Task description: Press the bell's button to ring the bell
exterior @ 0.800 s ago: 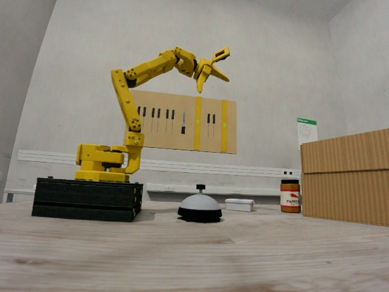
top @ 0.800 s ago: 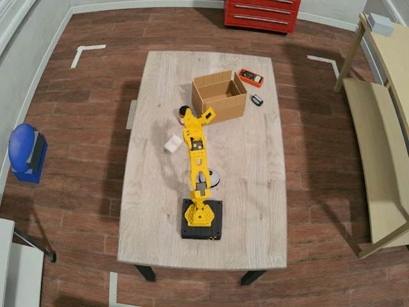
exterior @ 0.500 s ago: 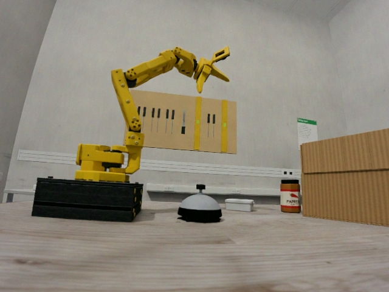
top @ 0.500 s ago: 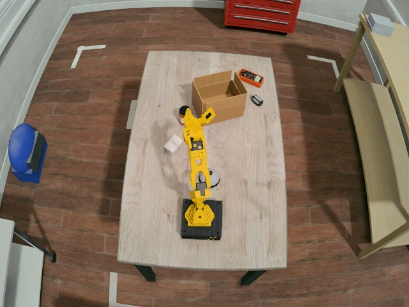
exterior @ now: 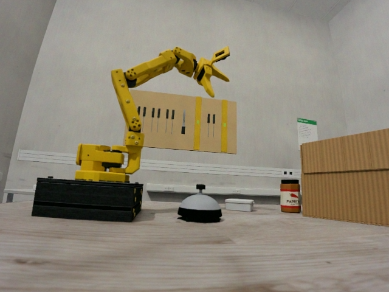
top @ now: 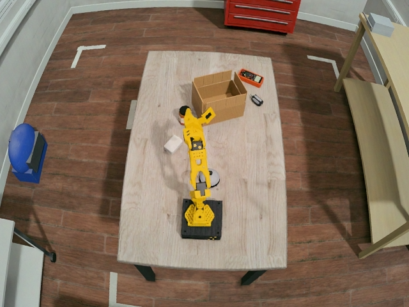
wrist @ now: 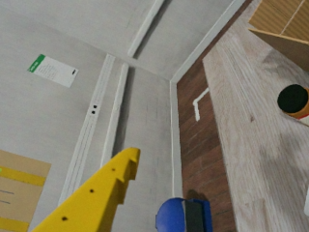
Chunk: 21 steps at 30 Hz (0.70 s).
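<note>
The bell is a grey dome on a black base with a black button on top. It stands upright on the table just beyond the arm's black base. In the overhead view the bell is partly hidden under the arm. My gripper is high in the air, well above the bell and further out from the base, with its jaws apart and nothing between them. From overhead the gripper hangs near the cardboard box. The wrist view shows one yellow jaw, the wall and the floor, not the bell.
An open cardboard box stands on the far part of the table. A paprika jar is beside its left corner and a white block lies left of the arm. An orange meter and a black fob lie to the box's right.
</note>
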Each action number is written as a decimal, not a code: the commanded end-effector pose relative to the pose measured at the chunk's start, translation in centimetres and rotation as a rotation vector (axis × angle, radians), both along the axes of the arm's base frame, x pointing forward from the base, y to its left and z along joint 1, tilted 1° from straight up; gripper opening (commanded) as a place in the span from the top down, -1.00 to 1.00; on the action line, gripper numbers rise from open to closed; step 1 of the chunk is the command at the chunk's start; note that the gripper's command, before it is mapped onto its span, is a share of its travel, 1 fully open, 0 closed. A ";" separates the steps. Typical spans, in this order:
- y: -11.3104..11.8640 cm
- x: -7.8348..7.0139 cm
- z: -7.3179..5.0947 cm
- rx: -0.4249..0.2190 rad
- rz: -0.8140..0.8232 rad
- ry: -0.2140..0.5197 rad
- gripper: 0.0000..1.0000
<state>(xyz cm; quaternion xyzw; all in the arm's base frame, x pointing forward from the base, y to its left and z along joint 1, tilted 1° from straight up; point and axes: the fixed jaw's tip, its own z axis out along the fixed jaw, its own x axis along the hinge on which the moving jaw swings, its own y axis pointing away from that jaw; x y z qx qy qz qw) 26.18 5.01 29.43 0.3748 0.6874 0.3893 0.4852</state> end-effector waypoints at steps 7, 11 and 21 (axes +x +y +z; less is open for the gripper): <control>0.0 0.0 0.0 -0.008 0.001 0.000 1.00; -0.1 0.0 -0.1 -0.012 0.001 0.001 1.00; -0.2 0.1 -0.5 -0.051 0.004 0.013 1.00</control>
